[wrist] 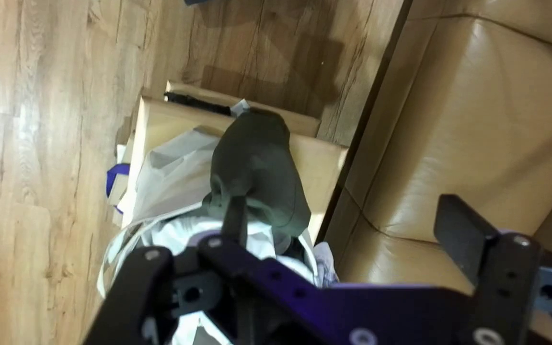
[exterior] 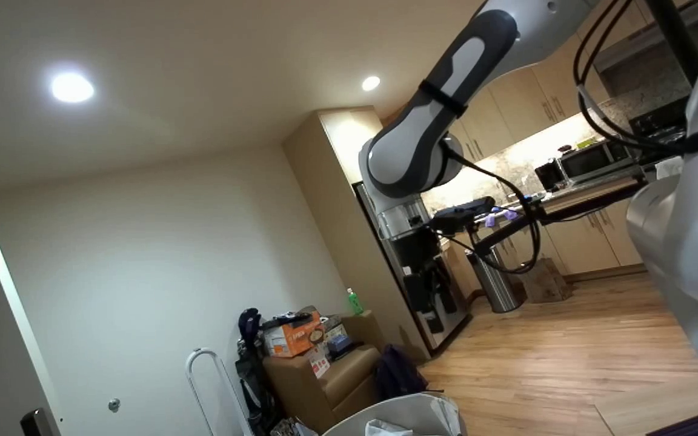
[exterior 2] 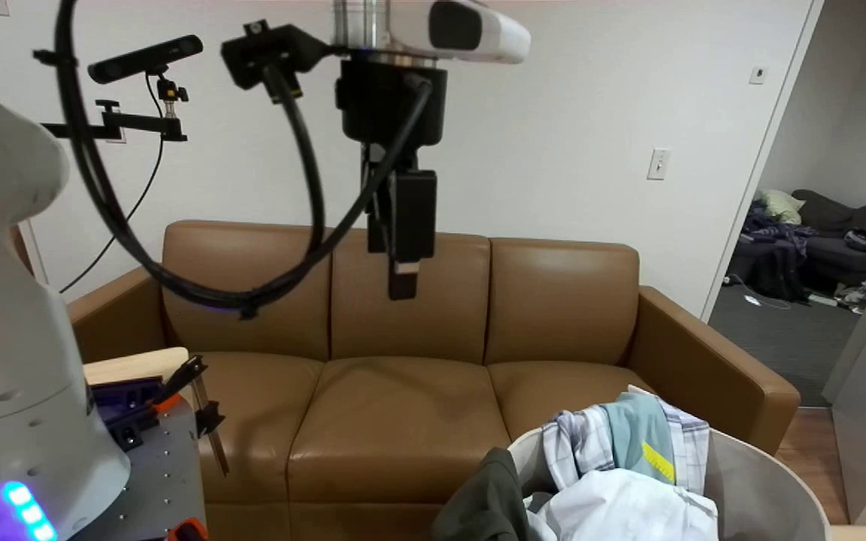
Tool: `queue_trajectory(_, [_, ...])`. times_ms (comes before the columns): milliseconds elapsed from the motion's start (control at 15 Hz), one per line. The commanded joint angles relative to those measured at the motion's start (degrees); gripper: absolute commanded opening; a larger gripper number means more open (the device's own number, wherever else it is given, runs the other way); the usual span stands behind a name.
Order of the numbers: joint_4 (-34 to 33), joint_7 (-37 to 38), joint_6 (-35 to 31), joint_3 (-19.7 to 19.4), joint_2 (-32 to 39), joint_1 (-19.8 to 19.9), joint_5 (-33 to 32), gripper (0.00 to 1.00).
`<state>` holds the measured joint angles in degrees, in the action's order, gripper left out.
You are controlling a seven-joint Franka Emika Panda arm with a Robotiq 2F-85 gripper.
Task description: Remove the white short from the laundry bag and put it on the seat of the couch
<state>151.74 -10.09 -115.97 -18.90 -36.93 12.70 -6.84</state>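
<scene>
Exterior view, bag (exterior: 412,412), orange box (exterior: 300,337) (print illegible)

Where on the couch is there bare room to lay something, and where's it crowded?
In an exterior view, the middle cushion is bare, bordered by the backrest and two side cushions. The one behind the laundry bag looks bare up to the armrest; the bag hides its front. Crowded: the bag, bunched with white cloth, plaid cloth and dark cloth.

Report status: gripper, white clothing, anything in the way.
Gripper open, nothing held. White clothing in laundry bag; can't confirm it's shorts. Dark cloth draped over bag's edge, might get in the way.
</scene>
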Motion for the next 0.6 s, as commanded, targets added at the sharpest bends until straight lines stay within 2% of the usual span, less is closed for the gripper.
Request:
queue_trajectory(0, [-10.14, -1.44, -4.47, 0.87, 11.29, -2.70, 2.07, 1.00])
queue_trajectory(267, [-19.31, -1.90, -9.33, 1.61, 22.60, -5.70, 4.42, 1.00])
queue_trajectory(533, [-26.74, -0.16, -13.51, 3.95, 34.97, -6.51, 7.74, 1.00])
